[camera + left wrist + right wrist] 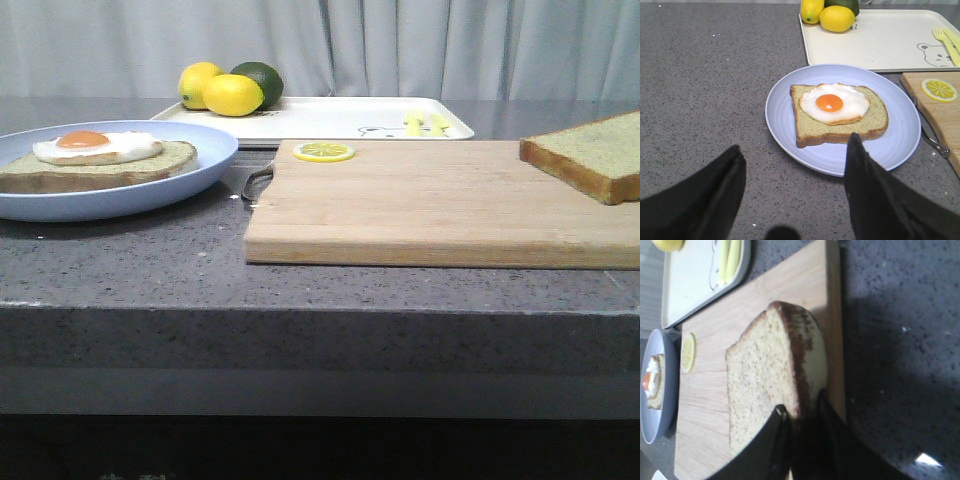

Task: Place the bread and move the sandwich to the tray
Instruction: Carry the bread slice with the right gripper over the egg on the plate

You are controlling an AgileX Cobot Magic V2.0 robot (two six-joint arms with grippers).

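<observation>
The bread, a thick brown-crusted slice, is at the far right over the wooden cutting board, tilted with one end raised. In the right wrist view my right gripper is shut on the bread at its crust edge. The sandwich base, a flatter slice with a fried egg, lies on the light blue plate at the left. My left gripper is open and empty over the counter, just short of the plate and the egg slice. The white tray lies at the back.
The cutting board lies between the plate and the right edge, with a lemon slice on its far left corner. Two lemons and a lime sit on the tray's left end, yellow cutlery on its right. A metal utensil lies between plate and board.
</observation>
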